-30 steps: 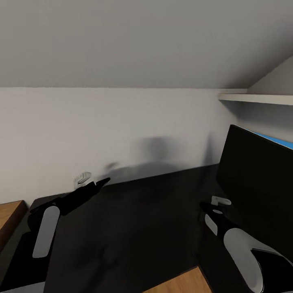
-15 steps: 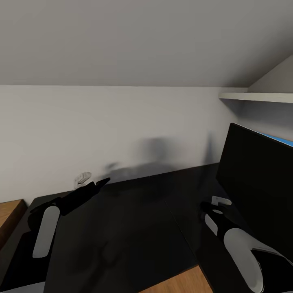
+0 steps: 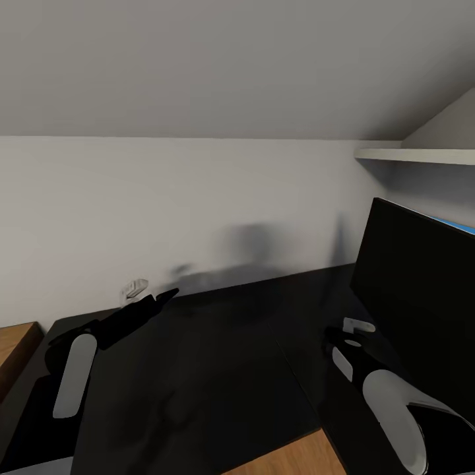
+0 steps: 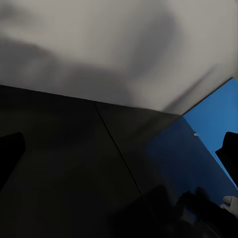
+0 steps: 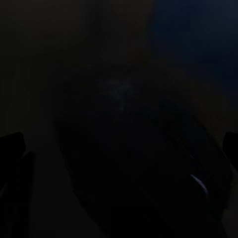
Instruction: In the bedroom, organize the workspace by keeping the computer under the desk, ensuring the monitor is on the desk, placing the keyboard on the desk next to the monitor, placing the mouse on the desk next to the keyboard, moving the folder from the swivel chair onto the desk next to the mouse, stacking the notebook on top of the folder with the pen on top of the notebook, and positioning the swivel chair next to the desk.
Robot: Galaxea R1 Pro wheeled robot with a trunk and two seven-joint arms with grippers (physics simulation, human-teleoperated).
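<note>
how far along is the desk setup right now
Done: the monitor stands on the black desk. In hand: nothing visibly; the left hand and right hand hover over bare desktop. Left: keyboard, mouse, folder, notebook, pen and chair, as far as these views tell.

Plain pale grey back wall (image 3: pixel 198 204) under a flat grey sloped ceiling (image 3: pixel 218 66). A white wall shelf (image 3: pixel 415 157) is mounted high at the wall's right end, where a side wall (image 3: pixel 448 125) meets it. Soft dark shadows lie low on the back wall. A brown wooden furniture top shows below its left end.
</note>
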